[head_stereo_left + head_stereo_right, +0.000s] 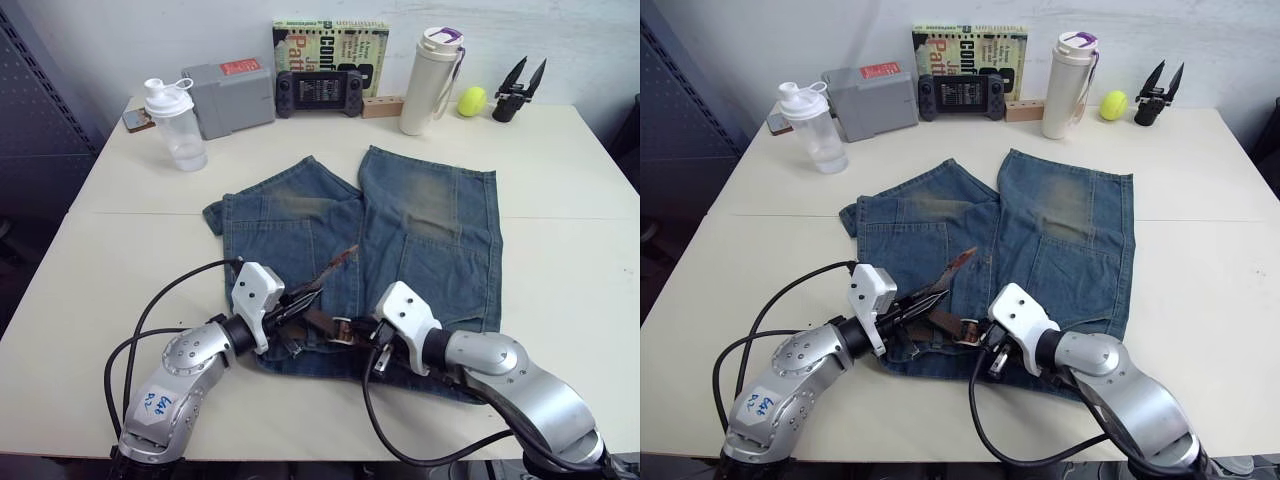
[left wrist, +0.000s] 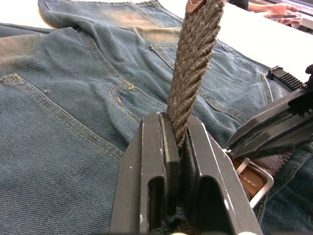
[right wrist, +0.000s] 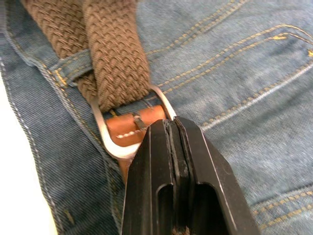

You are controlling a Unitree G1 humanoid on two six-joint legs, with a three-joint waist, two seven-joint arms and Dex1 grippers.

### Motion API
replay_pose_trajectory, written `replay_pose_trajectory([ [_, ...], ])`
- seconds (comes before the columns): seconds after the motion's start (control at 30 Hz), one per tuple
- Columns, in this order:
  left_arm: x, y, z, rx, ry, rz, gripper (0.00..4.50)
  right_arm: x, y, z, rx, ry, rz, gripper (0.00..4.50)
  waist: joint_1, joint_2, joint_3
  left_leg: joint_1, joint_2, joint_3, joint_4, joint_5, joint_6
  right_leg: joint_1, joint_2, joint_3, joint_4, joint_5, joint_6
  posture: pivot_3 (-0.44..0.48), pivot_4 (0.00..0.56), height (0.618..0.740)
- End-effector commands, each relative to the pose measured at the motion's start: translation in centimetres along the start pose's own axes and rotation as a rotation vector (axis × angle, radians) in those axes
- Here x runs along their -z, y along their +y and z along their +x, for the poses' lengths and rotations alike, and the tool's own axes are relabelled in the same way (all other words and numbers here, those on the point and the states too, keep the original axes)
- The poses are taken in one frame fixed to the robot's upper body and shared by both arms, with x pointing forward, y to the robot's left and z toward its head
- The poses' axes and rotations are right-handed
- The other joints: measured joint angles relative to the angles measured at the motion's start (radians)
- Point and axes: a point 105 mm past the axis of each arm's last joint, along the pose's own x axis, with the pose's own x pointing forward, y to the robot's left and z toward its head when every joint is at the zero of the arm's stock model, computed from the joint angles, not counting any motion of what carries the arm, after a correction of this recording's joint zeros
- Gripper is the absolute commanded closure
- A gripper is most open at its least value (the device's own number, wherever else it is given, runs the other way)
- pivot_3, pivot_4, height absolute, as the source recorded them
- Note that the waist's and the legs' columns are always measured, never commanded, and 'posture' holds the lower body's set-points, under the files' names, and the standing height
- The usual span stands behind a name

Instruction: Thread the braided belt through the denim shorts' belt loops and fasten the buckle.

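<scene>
Left wrist view showed the left gripper [image 2: 177, 147] clamped on the braided belt [image 2: 195, 63], already passed through the buckle [image 3: 128, 128] at the waistband of the denim shorts [image 1: 400, 230]; the right gripper [image 3: 172, 128], pressed together, perhaps pinned that buckle. Any slip could have let the belt pull free.

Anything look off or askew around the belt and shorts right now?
One thing: the braided belt's free end sticks up off the denim shorts instead of lying flat, pinched in the left gripper. The right gripper is shut at the buckle. Nothing looks spilled or damaged.
</scene>
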Motion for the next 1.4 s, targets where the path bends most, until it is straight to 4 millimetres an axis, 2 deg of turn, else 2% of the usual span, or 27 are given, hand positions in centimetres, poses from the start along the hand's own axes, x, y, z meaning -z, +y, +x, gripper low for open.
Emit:
replay_pose_trajectory([
  [0.03, -0.9, -0.2, 0.1, 0.006, -0.029, 0.037, 4.5, -1.0, 1.1, 0.2, -0.058, -0.033, -0.012, 4.38, 0.0, 0.0, 0.0, 0.0, 0.0, 0.0, 0.0, 0.0, 0.0, 0.0, 0.0, 0.0, 0.0, 0.0, 0.0, 0.0, 0.15, 0.731],
  [0.5, -0.6, 0.0, 0.2, 0.0, -0.019, 0.04, 4.5, -3.2, 0.4, 1.9, -0.029, -0.104, -0.01, 4.38, 0.0, 0.0, 0.0, 0.0, 0.0, 0.0, 0.0, 0.0, 0.0, 0.0, 0.0, 0.0, 0.0, 0.0, 0.0, 0.0, 0.15, 0.731],
  [0.63, -0.5, -0.2, 0.2, 0.005, -0.017, 0.039, 4.5, -4.1, -0.2, 1.5, -0.002, -0.14, 0.003, 4.38, -0.001, 0.0, 0.0, 0.0, 0.0, 0.0, 0.0, 0.0, 0.0, 0.0, 0.0, 0.0, 0.0, 0.0, 0.0, 0.0, 0.15, 0.731],
  [0.77, -0.5, -0.3, 0.2, 0.008, -0.018, 0.041, 4.5, -4.4, -0.5, 0.3, 0.005, -0.164, 0.008, 4.38, 0.001, 0.0, 0.0, -0.001, 0.0, 0.0, 0.0, 0.0, 0.0, -0.001, 0.0, 0.0, 0.0, 0.0, 0.0, 0.0, 0.15, 0.731],
  [0.87, -0.5, -0.3, 0.2, 0.011, -0.017, 0.044, 4.5, -4.1, -0.2, -1.1, -0.028, -0.162, 0.013, 4.38, 0.003, 0.0, 0.0, -0.001, 0.0, -0.001, 0.0, 0.0, 0.0, 0.0, 0.0, 0.0, 0.0, 0.0, 0.0, 0.0, 0.15, 0.731],
  [0.97, -0.5, -0.4, 0.1, 0.014, -0.016, 0.045, 4.5, -3.6, 0.4, -1.7, -0.066, -0.154, 0.03, 4.38, 0.001, 0.0, 0.0, -0.001, 0.0, 0.0, -0.001, 0.0, 0.0, 0.0, 0.0, 0.0, -0.001, 0.0, 0.0, 0.0, 0.15, 0.731],
  [1.4, -0.5, -0.4, 0.0, 0.015, -0.013, 0.055, 4.5, -0.5, 0.6, 0.2, -0.056, -0.037, 0.035, 4.38, 0.001, 0.0, 0.0, -0.001, 0.0, 0.0, -0.001, 0.0, 0.0, -0.001, 0.0, 0.0, -0.001, 0.0, 0.0, 0.0, 0.15, 0.731],
])
